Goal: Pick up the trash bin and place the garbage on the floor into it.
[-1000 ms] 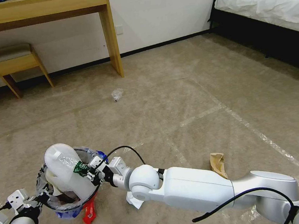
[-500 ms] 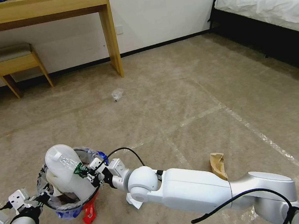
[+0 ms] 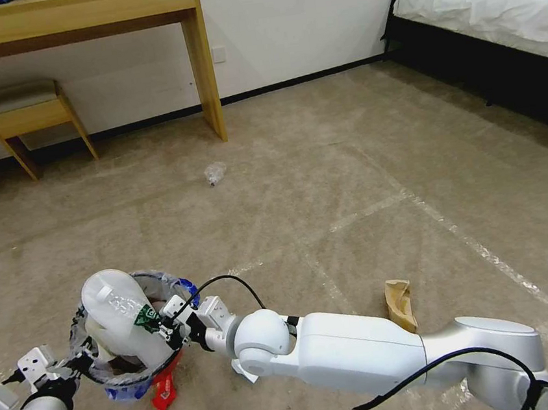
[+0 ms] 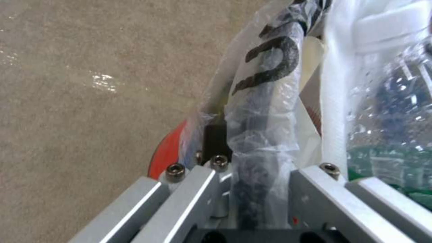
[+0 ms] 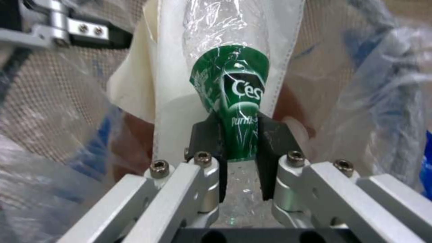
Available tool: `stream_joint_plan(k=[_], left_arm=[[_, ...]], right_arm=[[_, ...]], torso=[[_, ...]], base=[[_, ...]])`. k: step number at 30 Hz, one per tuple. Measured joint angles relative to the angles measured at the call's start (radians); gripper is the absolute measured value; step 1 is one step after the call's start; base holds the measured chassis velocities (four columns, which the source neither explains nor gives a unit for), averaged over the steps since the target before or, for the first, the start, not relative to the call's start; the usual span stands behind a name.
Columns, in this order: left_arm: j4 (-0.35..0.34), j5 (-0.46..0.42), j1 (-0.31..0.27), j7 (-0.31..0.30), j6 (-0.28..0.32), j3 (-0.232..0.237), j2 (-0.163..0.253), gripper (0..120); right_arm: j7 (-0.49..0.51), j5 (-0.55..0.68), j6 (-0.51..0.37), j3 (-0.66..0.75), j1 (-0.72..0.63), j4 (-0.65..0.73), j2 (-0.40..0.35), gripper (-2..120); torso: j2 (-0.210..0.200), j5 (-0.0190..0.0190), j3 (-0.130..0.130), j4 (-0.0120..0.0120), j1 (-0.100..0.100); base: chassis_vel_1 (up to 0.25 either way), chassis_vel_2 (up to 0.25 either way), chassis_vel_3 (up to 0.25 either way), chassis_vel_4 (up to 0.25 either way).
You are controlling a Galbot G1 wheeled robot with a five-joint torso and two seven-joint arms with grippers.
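Right claw (image 5: 241, 162) pinches green-labelled bottle (image 5: 232, 98), "C'es" legible; left claw (image 4: 261, 189) clamps trash bin (image 4: 265, 101) rim.

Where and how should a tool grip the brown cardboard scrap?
The brown cardboard scrap lies flat on the carpet, long axis pointing away from the robot, with a folded far end. Probably best taken from above, pinching across its narrow width near that raised fold.

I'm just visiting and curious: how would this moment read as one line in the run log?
left hand: shut on trash bin rim | right hand: shut on green-labelled bottle, over bin | floor: cardboard scrap, clear plastic scrap
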Motion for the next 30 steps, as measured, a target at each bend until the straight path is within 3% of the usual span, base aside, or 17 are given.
stream_joint_plan(k=[14, 16, 24, 25, 30], left_arm=[[0.003, 0.004, 0.000, 0.004, -0.002, 0.004, -0.001, 1], [0.005, 0.005, -0.002, 0.005, -0.002, 0.007, -0.002, 1], [0.008, 0.010, -0.002, 0.004, -0.003, 0.007, -0.004, 1], [0.008, 0.010, -0.001, 0.005, -0.003, 0.007, -0.004, 1], [0.010, 0.010, -0.001, 0.005, -0.004, 0.006, -0.004, 1]], right_arm=[[0.011, 0.003, -0.009, -0.002, -0.007, -0.030, 0.010, 14], [0.013, 0.004, -0.010, -0.001, -0.007, -0.024, 0.009, 26], [0.020, 0.004, -0.010, 0.009, -0.002, -0.021, 0.008, 49], [0.021, 0.003, -0.010, 0.010, -0.001, -0.019, 0.008, 57], [0.023, 0.003, -0.010, 0.012, 0.000, -0.014, 0.009, 74]], torso=[[0.000, 0.0000, 0.000, 0.0000, 0.000], [0.000, 0.0000, 0.000, 0.0000, 0.000], [0.000, 0.0000, 0.000, 0.0000, 0.000], [0.000, 0.0000, 0.000, 0.0000, 0.000], [0.000, 0.0001, 0.000, 0.0000, 0.000]], base=[[0.000, 0.000, 0.000, 0.000], [0.000, 0.000, 0.000, 0.000], [0.000, 0.000, 0.000, 0.000], [0.000, 0.000, 0.000, 0.000], [0.000, 0.000, 0.000, 0.000]])
